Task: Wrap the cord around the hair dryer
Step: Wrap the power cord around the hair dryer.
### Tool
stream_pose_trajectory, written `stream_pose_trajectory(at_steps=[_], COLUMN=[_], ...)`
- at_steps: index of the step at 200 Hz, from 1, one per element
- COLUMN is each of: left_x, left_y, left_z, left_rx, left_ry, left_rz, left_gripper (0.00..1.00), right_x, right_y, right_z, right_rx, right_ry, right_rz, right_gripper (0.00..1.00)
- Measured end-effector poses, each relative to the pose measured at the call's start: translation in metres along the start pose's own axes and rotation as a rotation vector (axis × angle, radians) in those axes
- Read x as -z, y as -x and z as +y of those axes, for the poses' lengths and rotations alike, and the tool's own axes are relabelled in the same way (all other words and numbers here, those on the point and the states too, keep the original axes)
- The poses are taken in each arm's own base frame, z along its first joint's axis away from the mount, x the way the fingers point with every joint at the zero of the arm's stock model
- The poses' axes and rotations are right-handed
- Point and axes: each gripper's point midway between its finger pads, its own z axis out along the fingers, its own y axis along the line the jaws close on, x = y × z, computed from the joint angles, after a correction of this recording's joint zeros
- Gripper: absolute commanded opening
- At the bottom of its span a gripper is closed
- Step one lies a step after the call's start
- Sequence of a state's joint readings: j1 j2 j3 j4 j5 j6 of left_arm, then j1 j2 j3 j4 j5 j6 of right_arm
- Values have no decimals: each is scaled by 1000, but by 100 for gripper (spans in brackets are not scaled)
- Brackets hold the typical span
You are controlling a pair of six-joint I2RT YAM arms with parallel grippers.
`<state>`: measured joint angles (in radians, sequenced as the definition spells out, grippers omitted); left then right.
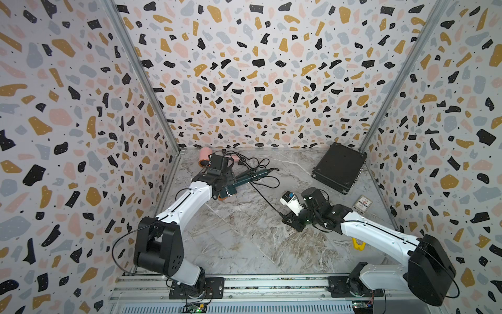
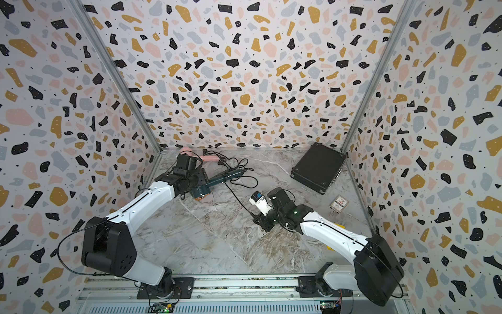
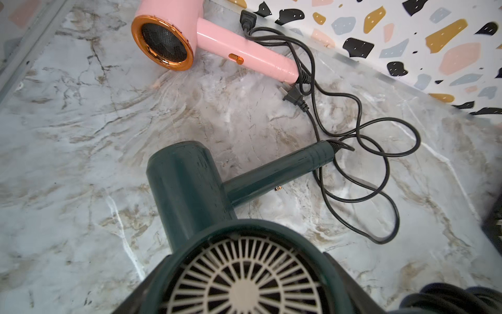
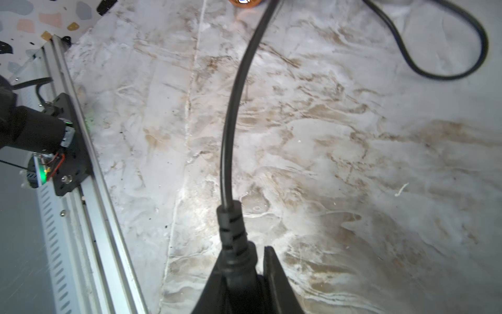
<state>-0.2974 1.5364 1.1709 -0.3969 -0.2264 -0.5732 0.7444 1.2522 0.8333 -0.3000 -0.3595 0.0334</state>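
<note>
One pink dryer [image 3: 222, 43] amid tangled cords [image 3: 304, 76]

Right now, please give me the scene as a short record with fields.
left pincer: shut on the head of the green hair dryer
right pincer: shut on the black cord at its moulded end
wrapping: under way; loose loops lie on the table beside the green handle
pink hair dryer: lying untouched, farther from the robot
black case: far right corner
</note>
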Motion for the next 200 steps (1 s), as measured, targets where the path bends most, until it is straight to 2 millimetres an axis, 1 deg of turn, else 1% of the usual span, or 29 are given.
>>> stream_pose_trajectory(at_steps=[15,35,62,78,98,130,144,157,172,189,200], left_x=[-2,-5,-8,-7,-5,0,4,9,19,37,50], left_y=[-4,-10,-16,-20,-24,-35,-43,-52,-63,-71,-74], left_z=[-5,-13,-17,-20,-25,-41,-47,-51,-53,-57,-63], left_rx=[-57,-125,-206,-255,-313,-410,-453,-488,-518,-539,-544], left_ry=[27,46,63,69,68,36,12,-19,-70,-149,-216], left_rz=[-15,-24,-20,-16,-13,-4,7,28,57,90,103], left_gripper=[0,0,0,0,0,0,0,0,0,0,0], right_x=[11,22,34,37,38,38,36,34,33,33,31], right_y=[11,29,65,86,105,132,140,145,144,134,124], right_z=[5,4,-1,-7,-13,-22,-28,-39,-61,-95,-111], right_rx=[28,61,123,163,207,269,285,284,261,205,164], right_ry=[-13,-45,-100,-135,-174,-215,-226,-240,-268,-305,-304], right_rz=[-10,-31,-71,-86,-92,-92,-91,-86,-73,-52,-41], right_gripper=[0,0,0,0,0,0,0,0,0,0,0])
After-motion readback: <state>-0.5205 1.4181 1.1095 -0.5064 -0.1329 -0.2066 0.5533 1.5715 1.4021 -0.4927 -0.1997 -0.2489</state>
